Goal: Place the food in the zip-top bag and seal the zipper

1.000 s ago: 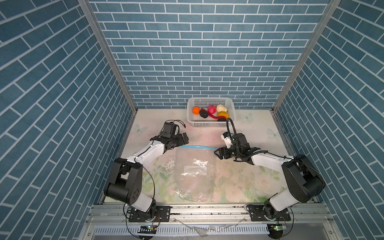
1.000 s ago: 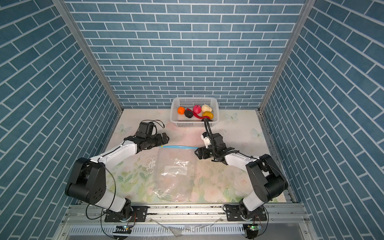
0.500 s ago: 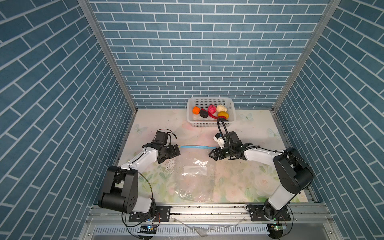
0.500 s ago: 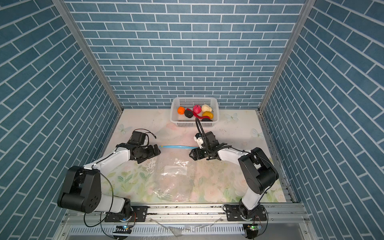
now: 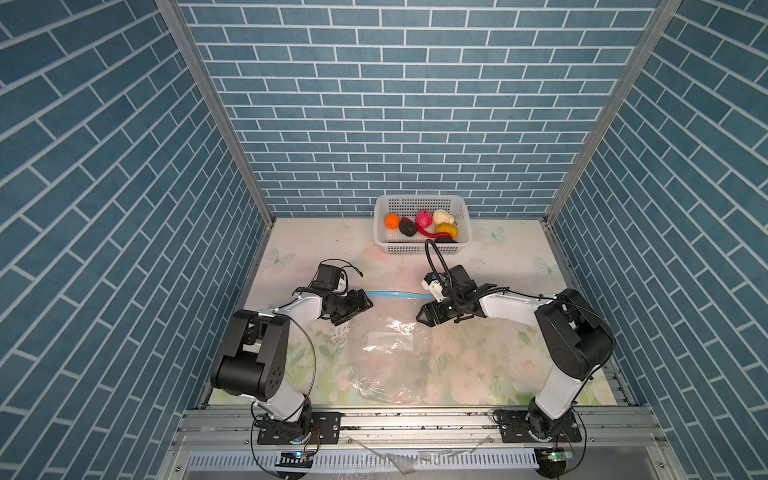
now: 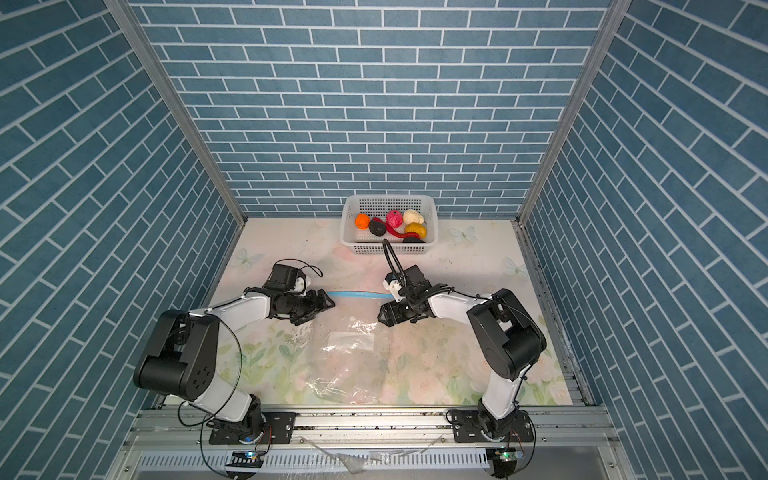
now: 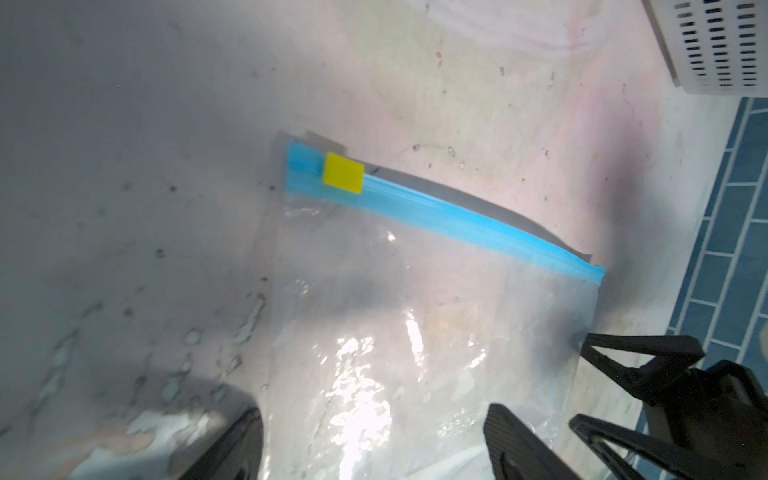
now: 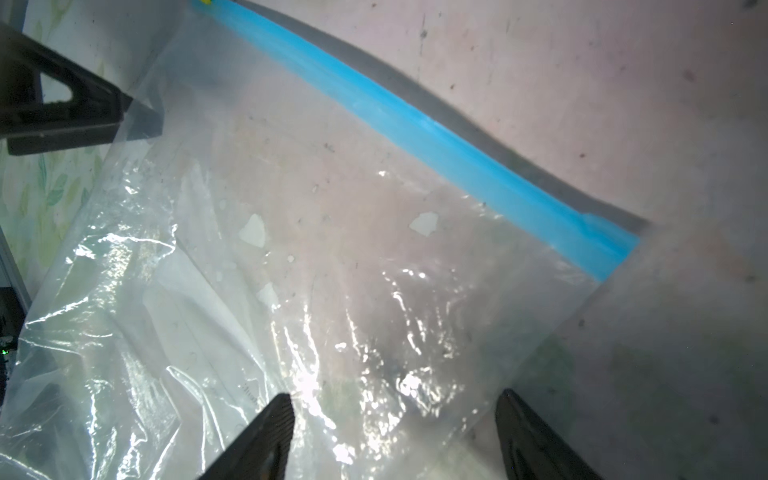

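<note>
A: The left gripper (image 7: 374, 440) is seen with its jaws spread wide and nothing caught between them. Only clear film is spanned beneath.

B: The same is noted for the right gripper (image 8: 395, 436): jaws parted, nothing pinched, poised over the opposite corner of the zip-top bag (image 5: 386, 353).

A: Just ahead of both sets of fingertips the zipper (image 7: 436, 216) is laid, its long axis running straight across from one gripper to the other.

B: And the yellow tab (image 7: 343, 172) is found close to the end beside the left gripper, so the left arm is judged the nearer one for any pull on it. The far end is left to the right gripper.

A: The mouth looks shut along the strip, though that cannot be settled through the glare. An opening is judged to be needed first.

B: Beyond the zipper, well apart from both grippers, the toy foods (image 5: 424, 218) are heaped in the white perforated basket (image 5: 415, 249), and the right gripper is placed nearer to it. Nothing has been bagged yet.
</note>
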Robot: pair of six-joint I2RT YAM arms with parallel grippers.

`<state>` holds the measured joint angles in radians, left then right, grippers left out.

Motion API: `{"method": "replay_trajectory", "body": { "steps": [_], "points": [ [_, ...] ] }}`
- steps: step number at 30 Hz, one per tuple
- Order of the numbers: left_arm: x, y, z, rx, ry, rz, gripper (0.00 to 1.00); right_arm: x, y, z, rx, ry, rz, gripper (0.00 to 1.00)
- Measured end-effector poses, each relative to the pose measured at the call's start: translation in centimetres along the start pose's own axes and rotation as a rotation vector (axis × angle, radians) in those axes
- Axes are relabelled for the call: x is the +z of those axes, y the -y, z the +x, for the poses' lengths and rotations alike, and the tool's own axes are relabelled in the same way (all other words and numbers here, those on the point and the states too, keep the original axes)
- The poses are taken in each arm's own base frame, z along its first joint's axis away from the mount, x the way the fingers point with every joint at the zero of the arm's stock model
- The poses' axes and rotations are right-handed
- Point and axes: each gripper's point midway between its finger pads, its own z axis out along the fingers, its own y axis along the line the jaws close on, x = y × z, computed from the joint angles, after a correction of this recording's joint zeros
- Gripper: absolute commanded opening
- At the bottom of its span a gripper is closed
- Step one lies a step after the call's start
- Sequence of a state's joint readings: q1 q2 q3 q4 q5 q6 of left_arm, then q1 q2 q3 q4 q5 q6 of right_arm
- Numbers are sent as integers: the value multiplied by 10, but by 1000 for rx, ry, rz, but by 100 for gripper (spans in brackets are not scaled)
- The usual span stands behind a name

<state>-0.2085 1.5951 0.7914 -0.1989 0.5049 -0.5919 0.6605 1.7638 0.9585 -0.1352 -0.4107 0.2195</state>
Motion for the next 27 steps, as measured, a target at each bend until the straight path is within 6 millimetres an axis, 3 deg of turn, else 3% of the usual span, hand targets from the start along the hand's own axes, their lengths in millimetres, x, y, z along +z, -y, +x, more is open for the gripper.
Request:
{"method": "replay_trajectory", "body": {
  "steps": [11, 27],
  "points": [
    [23, 33, -10, 37, -36, 57, 83, 4, -14, 6, -22, -22, -26, 80],
    [38, 56, -49, 61, 1, 81, 83, 12, -45, 20, -45, -36, -67, 82]
  ]
}}
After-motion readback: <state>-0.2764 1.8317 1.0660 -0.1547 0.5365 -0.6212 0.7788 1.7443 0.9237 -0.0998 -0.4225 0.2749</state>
